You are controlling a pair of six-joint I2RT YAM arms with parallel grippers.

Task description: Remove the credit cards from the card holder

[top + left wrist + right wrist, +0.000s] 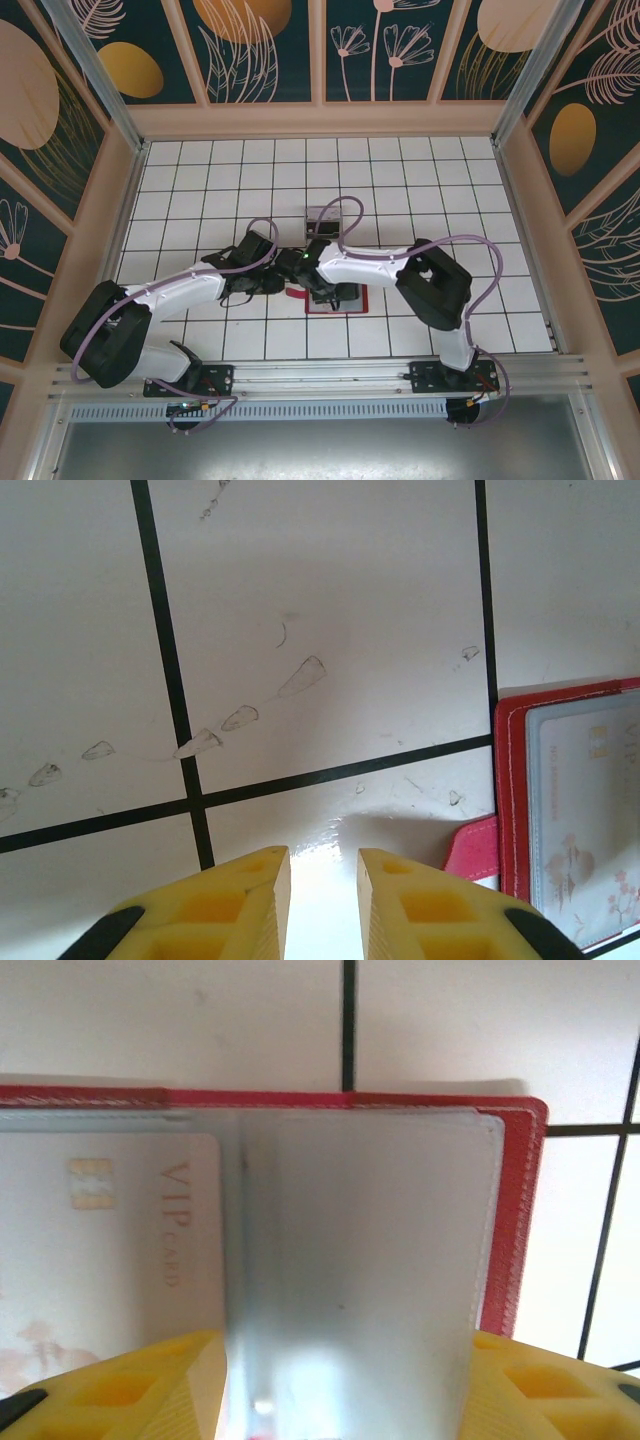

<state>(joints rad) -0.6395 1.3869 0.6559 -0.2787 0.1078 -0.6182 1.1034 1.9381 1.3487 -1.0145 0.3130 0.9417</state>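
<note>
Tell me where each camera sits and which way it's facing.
Top external: above and behind, looking down on the white tiled table; both arms show, meeting over the red folding card holder.
Left wrist: looks down at tiles; left gripper's yellow fingers below, holder's edge at right.
Right wrist: looks down into the open holder at a pale VIP card; right gripper's yellow fingers below.
Shared: all see the holder.

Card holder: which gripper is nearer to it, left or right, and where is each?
Right. The right gripper is over the open card holder, fingers flanking a clear sleeve. The left gripper sits over bare tile beside the holder's red tab.
</note>
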